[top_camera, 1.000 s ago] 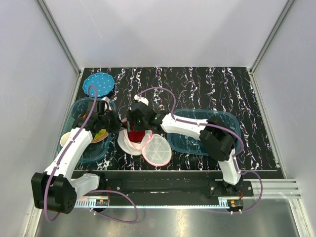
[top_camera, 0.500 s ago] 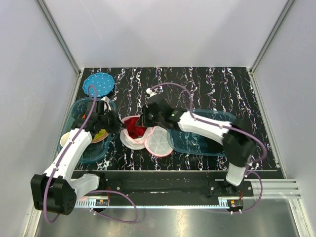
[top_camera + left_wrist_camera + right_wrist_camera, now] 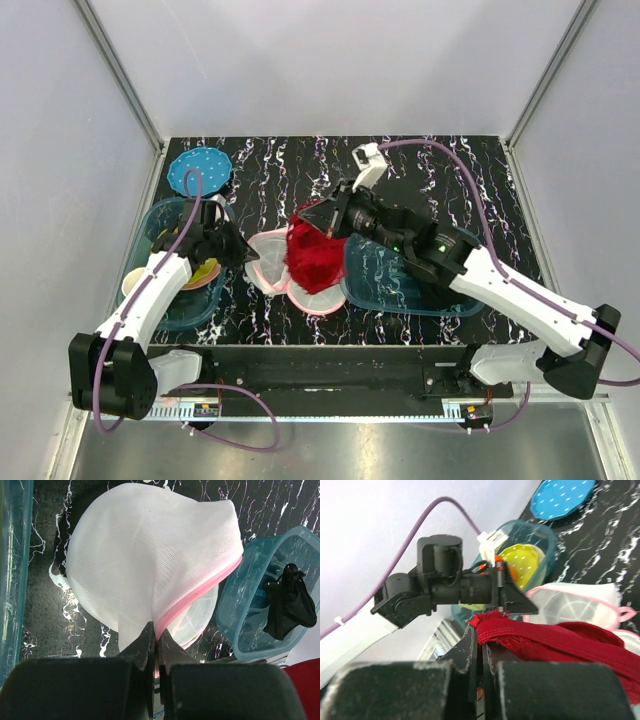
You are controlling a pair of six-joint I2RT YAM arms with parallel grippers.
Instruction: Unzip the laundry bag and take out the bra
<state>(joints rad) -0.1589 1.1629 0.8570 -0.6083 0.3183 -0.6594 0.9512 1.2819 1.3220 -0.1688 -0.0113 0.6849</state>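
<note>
The laundry bag [image 3: 263, 268] lies open mid-table, a white mesh clamshell with pink trim. My left gripper [image 3: 245, 256] is shut on its pink zipper edge, seen close in the left wrist view with the tips [image 3: 156, 632] pinching the trim of the domed white half [image 3: 150, 555]. The red bra [image 3: 315, 258] hangs above the bag from my right gripper [image 3: 308, 220]. In the right wrist view the jaws [image 3: 481, 630] are shut on the bra's red band [image 3: 560, 640], with the bag [image 3: 575, 605] behind it.
A teal bin [image 3: 160, 215] at the left holds yellow and orange items [image 3: 203, 270]. A second teal bin [image 3: 400, 292] sits right of the bag, with a black garment [image 3: 290, 602] inside. A blue dotted disc [image 3: 200, 170] lies at the back left.
My right gripper shut on the bra inside the bag and lifted it up and to the right, out of the bag. The left gripper stayed pinching the bag's edge.
</note>
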